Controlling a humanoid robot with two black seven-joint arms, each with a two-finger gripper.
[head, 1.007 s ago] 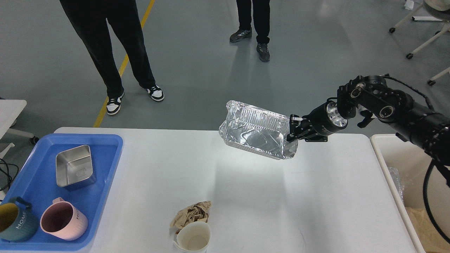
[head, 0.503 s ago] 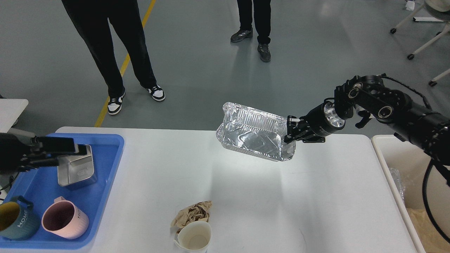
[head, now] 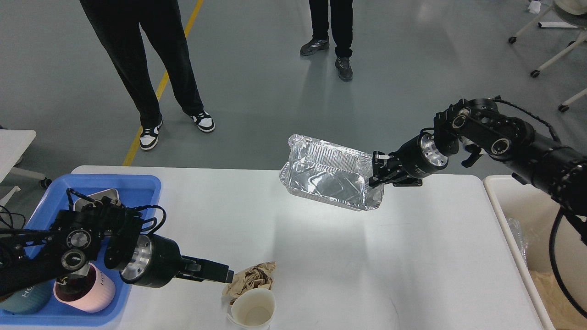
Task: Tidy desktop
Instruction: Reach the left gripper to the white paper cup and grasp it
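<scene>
Two arms are in view over the desktop (head: 321,256), a large white top filling the lower middle of the head view; all positions below are given rel. to it.

R gripper (head: 377,172): above the far edge, right of centre, fingers pinched onto the right rim of a foil tray (head: 328,172). Tray hangs clear of the surface, tilted, open side facing the camera; bright glare patch on the top directly under it.

L gripper (head: 224,276): well above the top, toward the near edge, left of centre, pointing right. Seen as one dark block, so finger spread can't be told. Tip appears just beside a crumpled brown paper wad (head: 252,278) lying on the surface, but is well above it; no contact.

Paper cup (head: 252,310): at the near edge, open end up, touching the wad's near side.

Blue tray (head: 133,188): on the left end. Holds a pink mug (head: 89,293), partly hidden by the L arm, plus a metal container, mostly hidden.

Cream bin (head: 500,206): off the right end, alongside the edge.

Two people stand on the floor beyond the far edge.
</scene>
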